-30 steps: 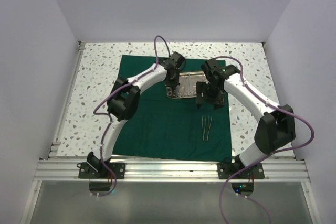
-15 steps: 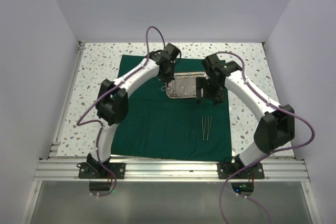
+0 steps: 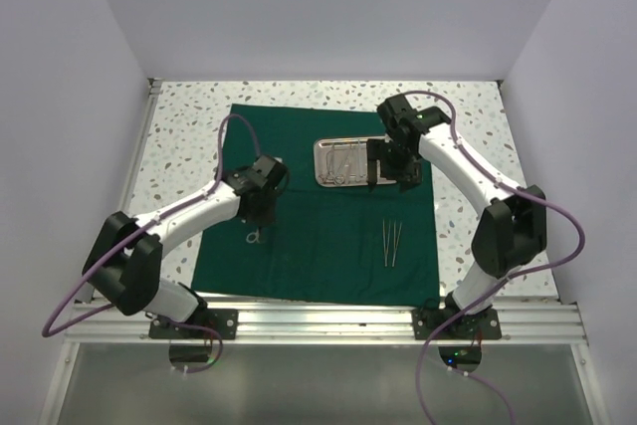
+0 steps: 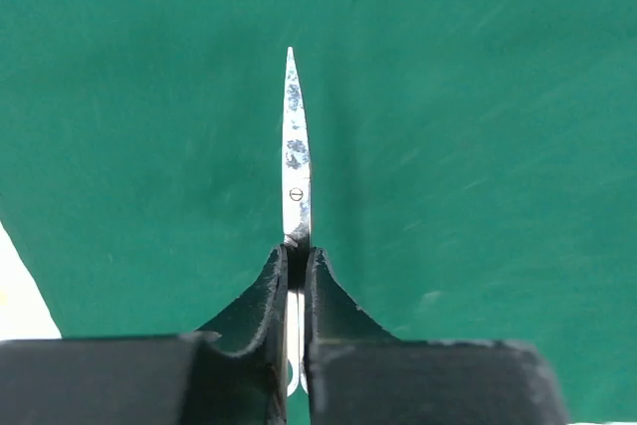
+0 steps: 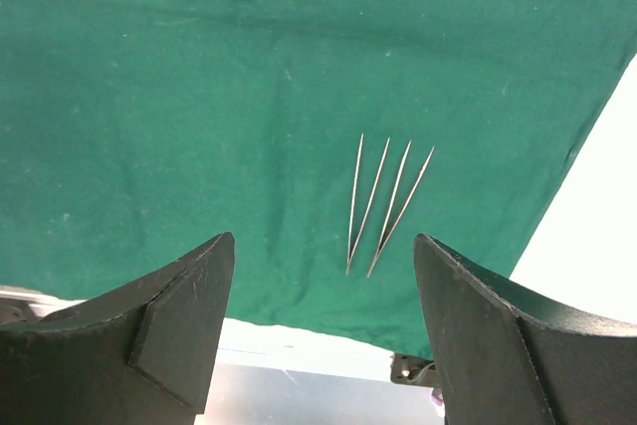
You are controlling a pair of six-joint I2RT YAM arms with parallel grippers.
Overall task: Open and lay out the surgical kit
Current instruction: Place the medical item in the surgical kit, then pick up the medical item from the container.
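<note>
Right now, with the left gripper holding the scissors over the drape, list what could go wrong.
1. The left gripper pinches the scissors only near the pivot, so they may swivel or slip, and the tip could snag the drape.
2. The right gripper hangs open by the tray; a low sweep could nudge it or scatter the tweezers already laid out.

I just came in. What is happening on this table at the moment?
Two robot arms are laying out a surgical kit on a green cloth. The left gripper is shut on a pair of scissors, low over the left part of the cloth, away from the tray. The right gripper hangs open at the right end of the steel tray, where more instruments lie. Two tweezers lie side by side on the cloth.
</note>
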